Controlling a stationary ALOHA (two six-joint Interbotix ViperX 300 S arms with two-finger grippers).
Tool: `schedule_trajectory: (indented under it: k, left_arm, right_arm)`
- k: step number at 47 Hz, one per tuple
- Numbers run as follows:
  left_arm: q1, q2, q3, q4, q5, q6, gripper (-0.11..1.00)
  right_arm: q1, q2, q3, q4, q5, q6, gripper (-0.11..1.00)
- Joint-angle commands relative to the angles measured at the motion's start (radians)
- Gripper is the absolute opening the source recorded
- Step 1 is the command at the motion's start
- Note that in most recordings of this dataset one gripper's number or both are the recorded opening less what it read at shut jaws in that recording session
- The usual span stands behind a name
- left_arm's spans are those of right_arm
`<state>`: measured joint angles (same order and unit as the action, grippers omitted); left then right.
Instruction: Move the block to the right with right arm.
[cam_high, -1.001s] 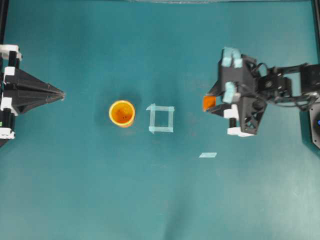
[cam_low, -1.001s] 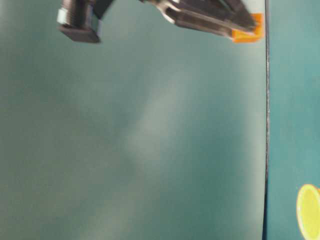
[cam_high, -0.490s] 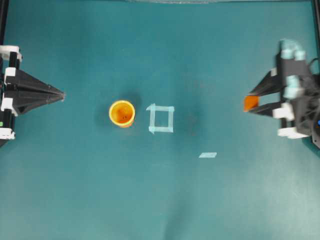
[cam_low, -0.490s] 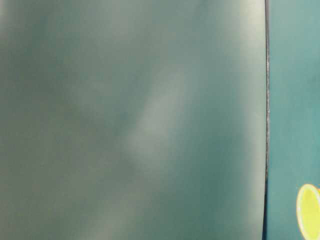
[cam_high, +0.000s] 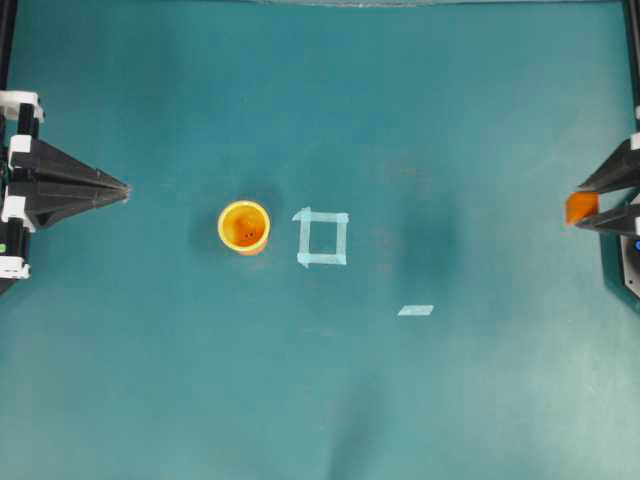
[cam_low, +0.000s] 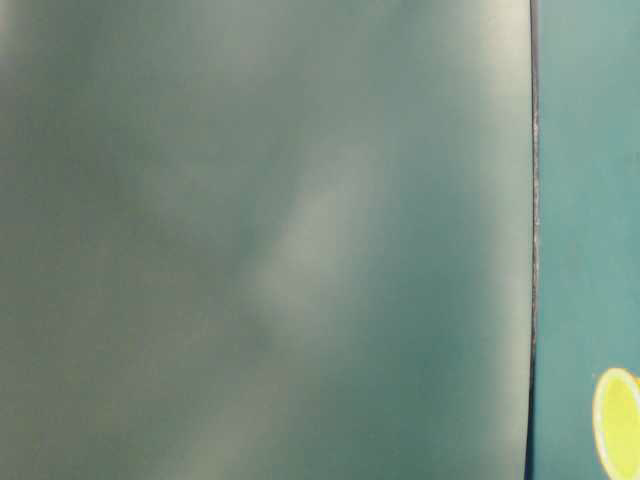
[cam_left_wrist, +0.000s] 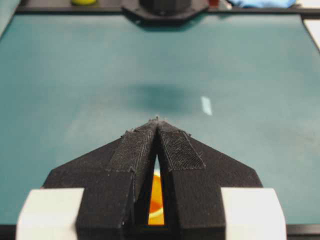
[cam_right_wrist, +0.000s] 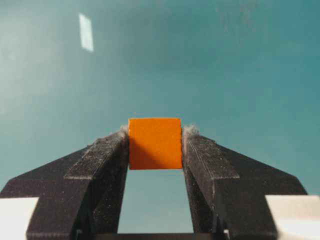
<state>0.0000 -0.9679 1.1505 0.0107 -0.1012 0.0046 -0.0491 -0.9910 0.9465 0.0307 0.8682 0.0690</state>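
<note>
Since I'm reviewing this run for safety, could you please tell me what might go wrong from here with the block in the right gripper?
1. The block is pinched only at the very tips of the right gripper, so it might slip or twist out.
2. It appears to hang above the table; released from there, it could bounce or roll.
3. It sits at the table's far right edge, so a drop might land off the mat.

Open teal table (cam_high: 450, 110) right of centre — only a flat tape strip (cam_high: 415, 310) there. Left of centre, the upright cup (cam_high: 244, 227) (beside the tape square (cam_high: 322, 238)) is well clear of the block's path.
</note>
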Motion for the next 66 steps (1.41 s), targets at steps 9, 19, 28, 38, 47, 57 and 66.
schedule_trajectory:
  k: [9, 19, 28, 38, 47, 57, 66]
  left_arm:
    - [0.002, 0.003, -0.029, 0.003, -0.005, 0.002, 0.0]
    - [0.0, 0.003, -0.028, 0.003, -0.005, 0.002, 0.0]
    - [0.0, 0.003, -0.029, 0.003, -0.005, 0.002, 0.0]
    - [0.0, 0.003, -0.029, 0.003, -0.005, 0.002, 0.0]
    - [0.002, 0.003, -0.029, 0.003, -0.005, 0.002, 0.0]
    - [0.0, 0.003, -0.029, 0.003, -0.005, 0.002, 0.0]
    - [0.0, 0.003, -0.029, 0.003, -0.005, 0.002, 0.0]
  right_arm:
    - [0.0, -0.092, 0.018, 0.006, 0.078, 0.006, 0.41]
    - [0.0, -0.164, 0.012, 0.006, 0.184, 0.006, 0.41]
    - [0.0, -0.212, 0.014, 0.006, 0.227, 0.02, 0.41]
    - [0.0, -0.225, 0.018, 0.006, 0.232, 0.026, 0.41]
    - [0.0, -0.225, 0.02, 0.006, 0.232, 0.026, 0.41]
    - [0.0, -0.225, 0.02, 0.006, 0.232, 0.028, 0.41]
    - [0.0, -0.224, 0.02, 0.006, 0.232, 0.028, 0.41]
